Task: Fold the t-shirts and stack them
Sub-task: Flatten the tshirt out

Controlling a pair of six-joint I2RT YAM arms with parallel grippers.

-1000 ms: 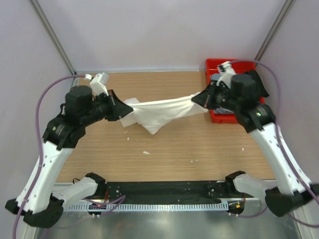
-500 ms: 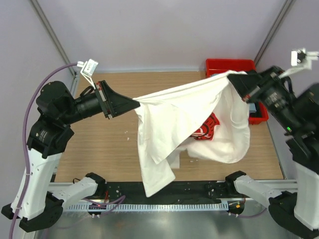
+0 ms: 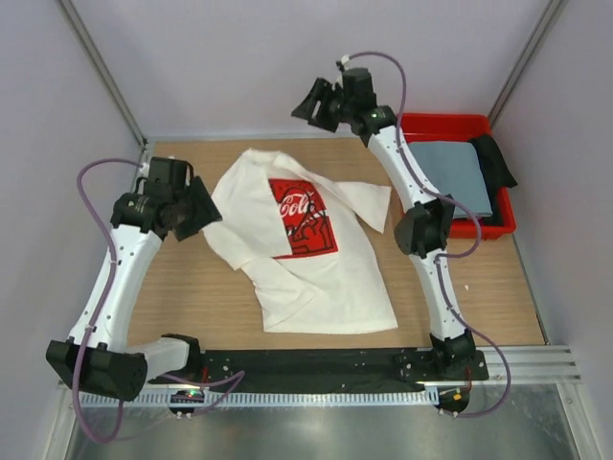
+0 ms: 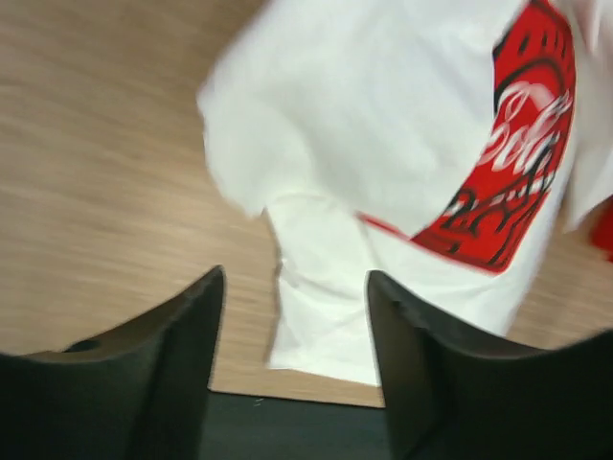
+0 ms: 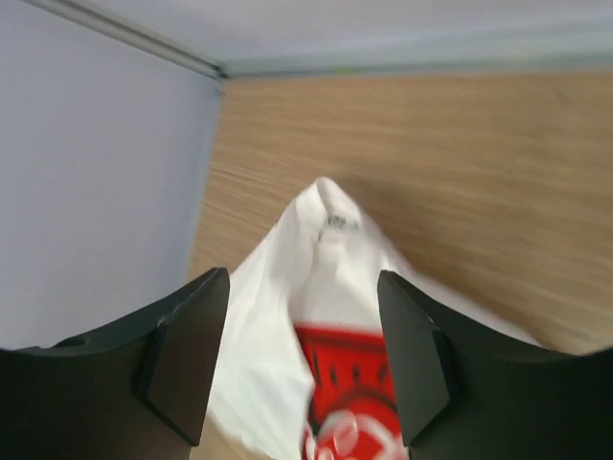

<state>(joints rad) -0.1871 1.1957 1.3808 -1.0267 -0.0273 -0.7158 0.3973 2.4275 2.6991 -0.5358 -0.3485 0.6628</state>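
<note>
The white t-shirt [image 3: 306,251] lies print-up on the table [image 3: 182,287], skewed, sleeves rumpled; the grey-blue t-shirt [image 3: 450,172] rests in the red bin [image 3: 441,120]. Both claws are spread, empty: left gripper [image 3: 198,209] beside a sleeve, right gripper [image 3: 313,102] raised beyond the collar. Best to flatten both sleeves before fold 1.

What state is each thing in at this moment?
white t-shirt, spread out, print up, not folded
grey-blue t-shirt, lying flat in the red bin
red bin, upright, holding that shirt
left pincer, open, empty
right pincer, open, empty
</note>
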